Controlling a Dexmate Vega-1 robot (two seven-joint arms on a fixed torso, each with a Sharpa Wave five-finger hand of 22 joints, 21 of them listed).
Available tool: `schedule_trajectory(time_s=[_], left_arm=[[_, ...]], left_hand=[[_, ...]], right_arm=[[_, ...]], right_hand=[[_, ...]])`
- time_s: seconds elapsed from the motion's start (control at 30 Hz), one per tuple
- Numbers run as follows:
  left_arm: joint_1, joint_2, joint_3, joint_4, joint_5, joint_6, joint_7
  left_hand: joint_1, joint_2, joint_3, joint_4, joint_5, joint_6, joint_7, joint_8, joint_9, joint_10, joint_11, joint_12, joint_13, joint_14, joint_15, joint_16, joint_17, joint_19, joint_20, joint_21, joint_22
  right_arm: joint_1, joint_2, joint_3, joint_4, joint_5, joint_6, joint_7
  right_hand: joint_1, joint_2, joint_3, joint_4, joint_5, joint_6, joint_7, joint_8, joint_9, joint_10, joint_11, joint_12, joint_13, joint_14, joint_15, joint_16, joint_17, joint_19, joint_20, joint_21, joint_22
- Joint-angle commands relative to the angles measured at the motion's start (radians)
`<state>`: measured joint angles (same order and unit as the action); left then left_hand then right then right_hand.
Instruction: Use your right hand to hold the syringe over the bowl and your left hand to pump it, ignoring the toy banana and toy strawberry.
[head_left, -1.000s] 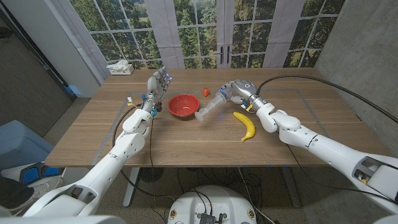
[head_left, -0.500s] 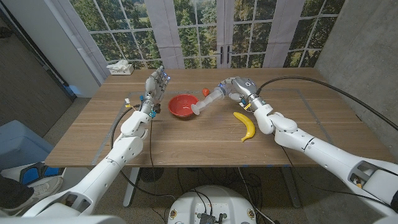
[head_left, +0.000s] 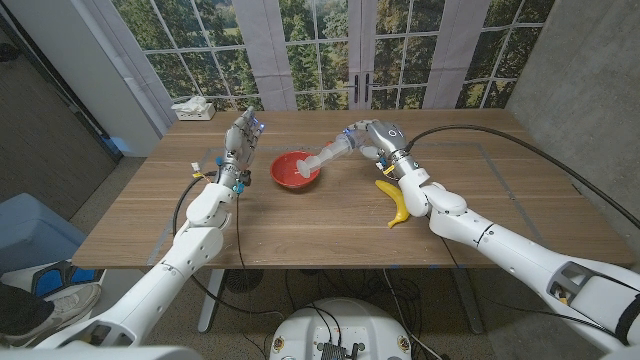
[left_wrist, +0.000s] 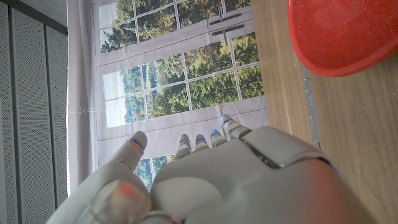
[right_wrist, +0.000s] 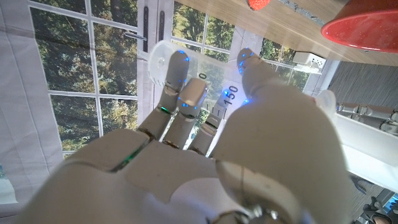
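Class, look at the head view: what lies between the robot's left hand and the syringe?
The red bowl lies between the left hand and the syringe.

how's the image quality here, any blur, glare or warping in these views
Head view: even indoor light, sharp, soft shadows under the red bowl and toy banana; table edges bow, wide-angle distortion. Left wrist view: the left hand is close and soft, the printed window behind is bright. Right wrist view: the right hand is blurred up close, and the syringe markings are readable.
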<state>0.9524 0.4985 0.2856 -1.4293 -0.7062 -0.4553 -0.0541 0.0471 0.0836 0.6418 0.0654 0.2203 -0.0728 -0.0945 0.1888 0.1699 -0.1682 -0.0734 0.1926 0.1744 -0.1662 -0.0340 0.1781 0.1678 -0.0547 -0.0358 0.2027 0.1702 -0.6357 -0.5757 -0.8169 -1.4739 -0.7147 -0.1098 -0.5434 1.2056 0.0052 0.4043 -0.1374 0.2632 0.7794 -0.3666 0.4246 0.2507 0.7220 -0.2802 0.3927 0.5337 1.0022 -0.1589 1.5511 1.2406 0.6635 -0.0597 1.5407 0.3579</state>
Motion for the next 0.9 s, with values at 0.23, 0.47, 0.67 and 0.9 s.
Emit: schedule_trajectory(time_s=[0.23, 0.47, 0.67, 0.9], left_arm=[[0.052, 0.04, -0.035, -0.018, 0.032, -0.044, 0.04], [0.068, 0.048, -0.046, -0.023, 0.031, -0.058, 0.041], [0.079, 0.05, -0.054, -0.029, 0.033, -0.07, 0.047], [0.094, 0.052, -0.062, -0.036, 0.037, -0.085, 0.051]], left_hand=[[0.012, 0.041, 0.001, -0.009, -0.003, 0.013, -0.003, 0.005, 0.002, 0.003, -0.002, 0.005, 0.001, -0.026, -0.039, 0.002, -0.001, 0.001, -0.048, 0.001, 0.004], [0.013, 0.042, 0.001, -0.011, -0.004, 0.015, -0.003, 0.004, 0.002, 0.004, -0.002, 0.004, 0.001, -0.025, -0.039, 0.002, -0.001, 0.002, -0.049, 0.0, 0.004], [0.013, 0.042, 0.001, -0.013, -0.005, 0.015, -0.003, 0.003, 0.002, 0.005, -0.002, 0.004, 0.001, -0.025, -0.04, 0.001, 0.0, 0.004, -0.048, 0.0, 0.004], [0.014, 0.043, 0.001, -0.017, -0.006, 0.015, -0.005, 0.001, 0.002, 0.005, -0.003, 0.003, 0.001, -0.025, -0.041, 0.0, 0.0, 0.004, -0.049, -0.001, 0.004]], right_arm=[[0.019, 0.108, -0.046, 0.026, 0.019, -0.046, -0.035], [0.021, 0.127, -0.054, 0.027, 0.044, -0.033, -0.043], [0.022, 0.14, -0.059, 0.009, 0.059, -0.04, -0.027], [0.011, 0.146, -0.067, -0.032, 0.05, -0.076, -0.009]], right_hand=[[0.002, 0.012, 0.004, 0.007, 0.004, 0.314, 0.236, 0.003, -0.003, 0.351, 0.103, -0.006, -0.002, 0.006, -0.058, 0.007, 0.003, 0.018, -0.144, 0.001, -0.004], [0.005, 0.011, 0.001, 0.007, 0.003, 0.317, 0.238, 0.001, -0.005, 0.353, 0.102, -0.01, -0.001, 0.008, -0.057, 0.008, 0.003, 0.024, -0.143, 0.0, -0.011], [0.008, 0.014, -0.001, 0.007, 0.002, 0.32, 0.24, 0.0, -0.007, 0.357, 0.103, -0.019, -0.008, 0.011, -0.057, 0.008, 0.003, 0.028, -0.143, -0.001, -0.021], [0.007, 0.014, -0.006, 0.01, -0.001, 0.324, 0.24, -0.003, -0.01, 0.369, 0.106, -0.029, -0.019, 0.012, -0.057, 0.007, 0.003, 0.031, -0.137, 0.0, -0.031]])
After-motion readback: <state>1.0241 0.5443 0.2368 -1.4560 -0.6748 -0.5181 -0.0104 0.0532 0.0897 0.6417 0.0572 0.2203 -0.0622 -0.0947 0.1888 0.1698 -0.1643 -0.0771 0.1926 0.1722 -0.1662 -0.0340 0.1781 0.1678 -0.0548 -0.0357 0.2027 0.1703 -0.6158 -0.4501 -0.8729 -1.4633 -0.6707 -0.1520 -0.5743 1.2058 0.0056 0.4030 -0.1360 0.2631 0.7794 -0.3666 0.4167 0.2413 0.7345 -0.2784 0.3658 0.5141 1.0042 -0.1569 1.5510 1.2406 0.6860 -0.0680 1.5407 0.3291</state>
